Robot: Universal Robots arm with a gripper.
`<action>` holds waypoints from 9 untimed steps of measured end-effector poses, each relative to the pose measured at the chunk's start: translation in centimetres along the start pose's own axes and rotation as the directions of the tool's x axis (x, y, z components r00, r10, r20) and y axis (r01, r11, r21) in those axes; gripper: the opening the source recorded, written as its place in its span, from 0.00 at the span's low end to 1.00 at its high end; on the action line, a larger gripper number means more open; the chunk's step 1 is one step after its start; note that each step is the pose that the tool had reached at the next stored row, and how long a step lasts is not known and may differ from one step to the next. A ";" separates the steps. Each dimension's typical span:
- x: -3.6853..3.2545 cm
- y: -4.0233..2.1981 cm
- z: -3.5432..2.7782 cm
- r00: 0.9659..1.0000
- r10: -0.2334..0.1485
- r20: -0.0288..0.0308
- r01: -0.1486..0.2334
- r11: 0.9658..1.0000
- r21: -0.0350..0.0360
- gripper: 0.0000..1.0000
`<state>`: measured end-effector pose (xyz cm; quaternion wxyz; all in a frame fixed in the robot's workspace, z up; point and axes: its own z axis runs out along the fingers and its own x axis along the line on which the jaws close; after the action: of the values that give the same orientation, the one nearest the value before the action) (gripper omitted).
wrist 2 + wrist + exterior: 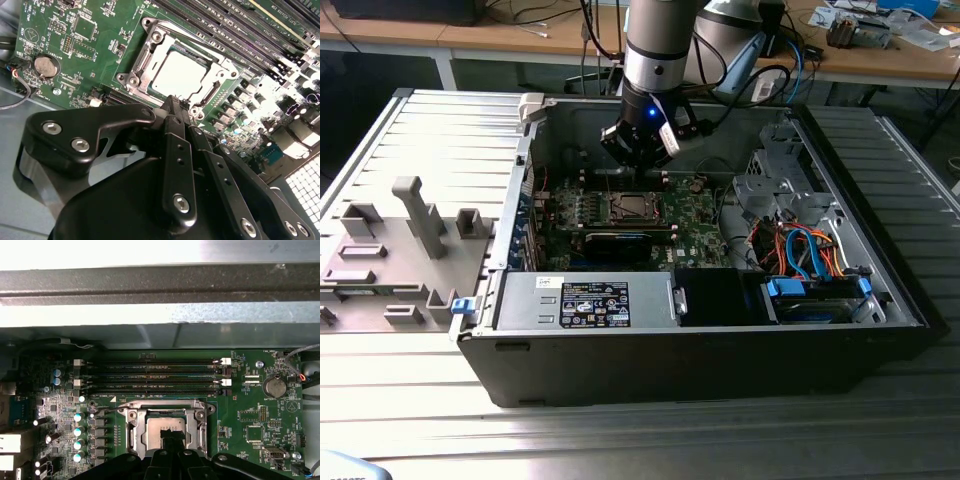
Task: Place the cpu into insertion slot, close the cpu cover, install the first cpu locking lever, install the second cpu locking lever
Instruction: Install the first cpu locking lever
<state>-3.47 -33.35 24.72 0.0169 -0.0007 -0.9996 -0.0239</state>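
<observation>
Green motherboard (pixel 75 55), square silver-grey cpu (pixel 180 75)

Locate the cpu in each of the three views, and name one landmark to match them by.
Exterior view: cpu mid-motherboard, below the hand.
Second wrist view: cpu seated in the socket, just beyond the hand's tips.
First wrist view: cpu, partly hidden by the hand.
Landmark: memory slots beside the socket.
</observation>
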 end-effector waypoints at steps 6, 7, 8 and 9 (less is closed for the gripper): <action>0.00 0.00 0.00 1.000 -0.003 0.000 0.003 1.000 0.000 0.11; 0.00 0.00 0.00 1.000 -0.004 0.000 0.004 1.000 0.000 0.11; 0.00 0.00 0.00 1.000 -0.004 0.000 0.004 1.000 0.000 0.11; 0.00 0.00 0.00 1.000 -0.005 0.000 0.005 1.000 0.000 0.11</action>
<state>-3.47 -33.35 24.72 0.0170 0.0018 -0.9996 -0.0239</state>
